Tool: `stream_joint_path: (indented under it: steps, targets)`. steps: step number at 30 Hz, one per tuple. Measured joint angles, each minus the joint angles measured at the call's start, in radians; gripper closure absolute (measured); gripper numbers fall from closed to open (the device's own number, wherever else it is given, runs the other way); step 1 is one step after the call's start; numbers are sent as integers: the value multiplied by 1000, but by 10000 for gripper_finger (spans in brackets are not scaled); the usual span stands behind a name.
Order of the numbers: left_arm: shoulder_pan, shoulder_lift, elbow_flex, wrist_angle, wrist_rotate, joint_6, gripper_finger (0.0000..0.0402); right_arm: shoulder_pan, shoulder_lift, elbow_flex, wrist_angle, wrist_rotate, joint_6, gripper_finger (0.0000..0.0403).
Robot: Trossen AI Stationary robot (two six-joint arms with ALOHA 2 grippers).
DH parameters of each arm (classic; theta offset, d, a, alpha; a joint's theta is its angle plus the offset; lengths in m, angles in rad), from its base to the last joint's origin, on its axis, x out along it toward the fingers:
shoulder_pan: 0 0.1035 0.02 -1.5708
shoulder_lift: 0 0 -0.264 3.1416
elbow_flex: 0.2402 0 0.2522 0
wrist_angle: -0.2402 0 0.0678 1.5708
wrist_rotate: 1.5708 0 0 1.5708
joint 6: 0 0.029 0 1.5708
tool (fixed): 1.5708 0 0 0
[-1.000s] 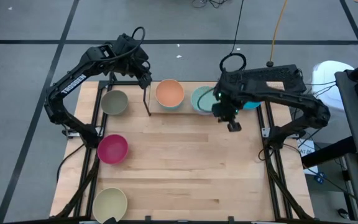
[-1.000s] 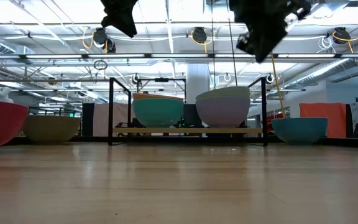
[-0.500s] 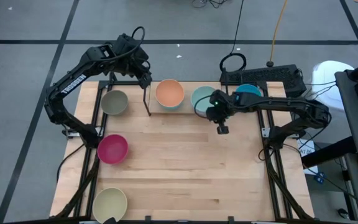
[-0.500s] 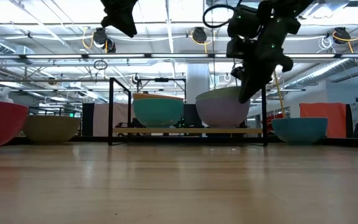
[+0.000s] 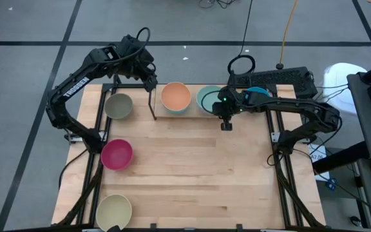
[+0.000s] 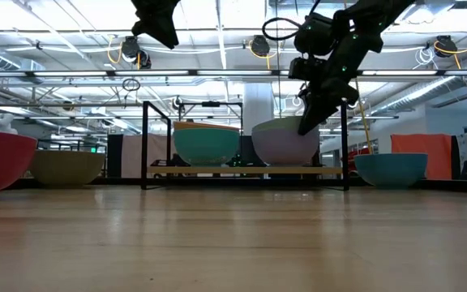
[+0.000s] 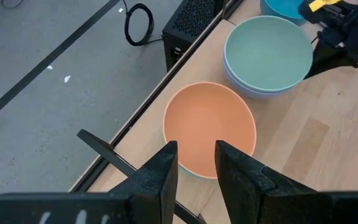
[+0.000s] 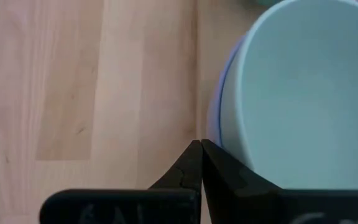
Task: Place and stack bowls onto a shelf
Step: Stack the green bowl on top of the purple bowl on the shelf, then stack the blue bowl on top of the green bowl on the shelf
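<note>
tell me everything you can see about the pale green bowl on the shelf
The pale green bowl is small, round, smooth and matte like plastic, upright and empty. It nests inside a lavender bowl, whose rim shows beneath it, on the shelf beside the orange bowl. The right gripper, shut, sits at the stack's table-side edge; contact can't be confirmed.

Grey floor (image 5: 31,26) with dark stripes lay around the wooden table (image 5: 185,187). Ceiling lights (image 6: 259,45) hung overhead. An orange panel (image 6: 424,152) stood behind.

We see an orange bowl (image 5: 176,96), a pale green bowl (image 5: 209,101) nested in lavender, a magenta bowl (image 5: 116,154), an olive-grey bowl (image 5: 118,106), a cream bowl (image 5: 114,211), and a light wood desk (image 5: 192,174).
</note>
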Motion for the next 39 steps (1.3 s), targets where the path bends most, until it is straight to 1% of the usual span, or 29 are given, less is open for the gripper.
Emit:
stream_joint_path:
  steps: [4, 7, 10, 15, 17, 20, 22, 24, 27, 29, 32, 35, 39]
  targets:
    - [0, 0, 0, -6, 0, 5, 289, -4, 6, 0, -8, 0, -7, 403]
    - [0, 0, 0, -32, 0, 29, 289, 3, -28, 3, -46, -1, -28, 403]
    - [0, 0, 0, -71, 0, 36, 289, 10, -84, 43, -144, -1, -13, 403]
    - [-4, 0, 0, -109, 0, 13, 289, 17, -196, 100, -363, -2, 59, 403]
    - [-7, 0, 0, -109, 1, -3, 289, 17, -249, 101, -410, -1, 121, 403]
    - [-7, 0, 0, -109, 1, -20, 289, 11, -323, 101, -458, 5, 168, 402]
    - [-8, 0, 0, -109, 1, -27, 289, 9, -372, 101, -487, 55, 197, 396]
    - [-9, 0, 0, -114, 1, -26, 289, 8, -415, 101, -518, 142, 248, 384]
    - [-9, 0, 0, -117, 1, -35, 289, 8, -468, 101, -572, 290, 300, 359]
    - [-9, 0, 0, -119, 1, -42, 289, 8, -489, 101, -612, 348, 324, 340]
    - [-9, 0, 0, -121, 1, -44, 289, -5, -504, 101, -678, 389, 353, 310]
    - [-9, 0, 0, -121, 1, -45, 289, -27, -504, 94, -734, 390, 377, 285]
    - [-9, 0, 0, -121, 1, -45, 289, -80, -504, 43, -756, 382, 379, 273]
